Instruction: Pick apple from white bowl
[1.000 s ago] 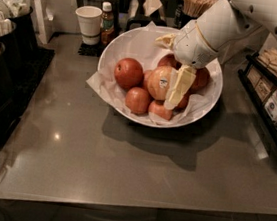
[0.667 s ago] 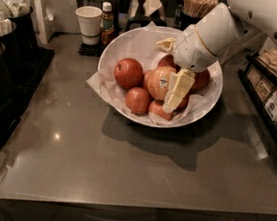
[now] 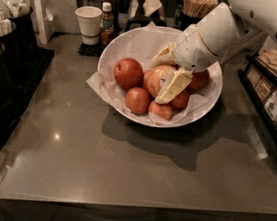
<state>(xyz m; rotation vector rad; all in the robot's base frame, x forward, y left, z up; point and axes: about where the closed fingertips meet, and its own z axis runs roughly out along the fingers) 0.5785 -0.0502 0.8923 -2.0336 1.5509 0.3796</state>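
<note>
My gripper (image 3: 158,83) is down inside the bowl (image 3: 201,112), set right against the apple (image 3: 152,76). The apple sits at my tip, off to neither side, resting among darker apples (image 3: 128,72) packed just to my left and nearer the camera. I cannot tell whether I have it clamped. As I judge it, the way out is straight up.

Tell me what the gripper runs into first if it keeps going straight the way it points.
The apple. The gripper, low inside the white bowl, points down and left right at it; whether they already touch is unclear from this angle. Beneath lie smaller red apples.
</note>
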